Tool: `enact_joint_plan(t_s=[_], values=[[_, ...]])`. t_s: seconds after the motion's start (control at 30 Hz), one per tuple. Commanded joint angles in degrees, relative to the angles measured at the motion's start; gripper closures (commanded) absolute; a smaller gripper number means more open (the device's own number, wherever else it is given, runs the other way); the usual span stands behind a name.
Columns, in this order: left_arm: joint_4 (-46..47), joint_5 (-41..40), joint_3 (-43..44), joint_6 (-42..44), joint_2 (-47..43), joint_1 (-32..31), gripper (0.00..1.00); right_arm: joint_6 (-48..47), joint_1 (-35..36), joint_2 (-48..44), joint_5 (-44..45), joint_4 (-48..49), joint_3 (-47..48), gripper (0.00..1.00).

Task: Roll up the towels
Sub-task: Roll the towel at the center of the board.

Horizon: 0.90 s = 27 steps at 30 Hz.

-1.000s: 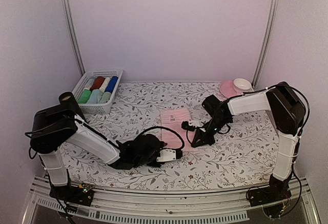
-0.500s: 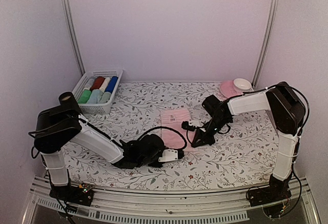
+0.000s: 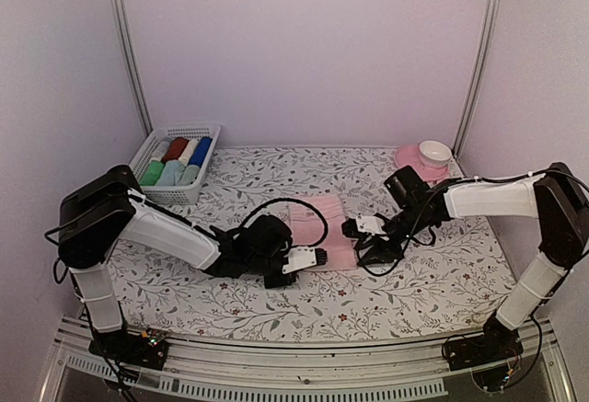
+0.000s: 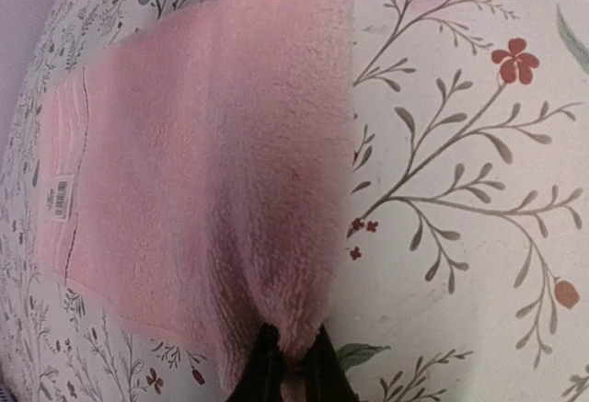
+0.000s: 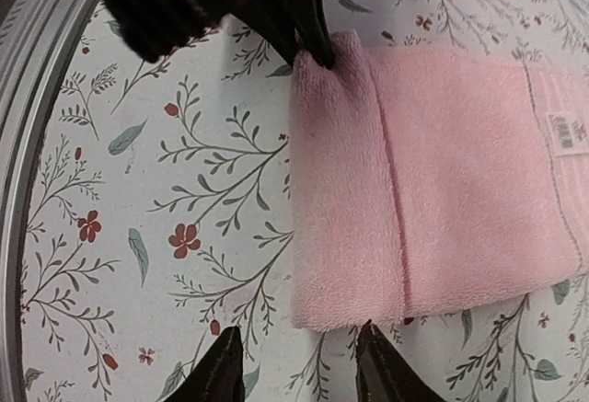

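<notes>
The pale pink towel [image 3: 322, 223] lies flat on the floral table, its near edge folded over into a thick lip [image 5: 345, 172]. My left gripper [image 3: 311, 258] is shut on that lip's left end; in the left wrist view the black fingertips [image 4: 267, 365] pinch pink pile [image 4: 212, 172]. My right gripper [image 3: 366, 251] is open at the lip's right end, its fingertips [image 5: 373, 351] straddling the towel's corner without touching it. The left gripper also shows in the right wrist view [image 5: 308, 48]. No flat mint green towel is in view.
A white basket [image 3: 204, 158] at the back left holds several rolled cloths, among them green, red, white and blue. A pink saucer with a white cup [image 3: 425, 154] stands at the back right. The table's metal front rail [image 5: 37, 98] runs close by.
My left gripper has stayed at the towel's near left corner and shut on it. My right arm has stretched out, its gripper rising and shifting slightly right.
</notes>
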Motion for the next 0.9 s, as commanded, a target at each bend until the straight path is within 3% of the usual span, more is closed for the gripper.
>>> enact_joint_plan(t_s=[0.0,0.17,0.5,0.87], values=[[-10.2,12.2,2.2,-5.7,-0.6,3.7,1.00,-5.9,3.6,-9.9,5.4,11.5,-8.2,0.54],[-13.4,20.2,4.3,-8.2,-0.3,6.7,1.00,-7.7,10.9,-9.6,14.8,19.7,-12.9,0.47],[-17.6,28.9,7.3,-9.9,2.2,9.2,1.00,-3.3,13.7,-4.4,26.5,30.6,-14.0,0.46],[-18.7,33.3,8.6,-11.3,3.3,11.2,1.00,-4.3,15.3,-3.5,26.7,29.9,-14.4,0.55]])
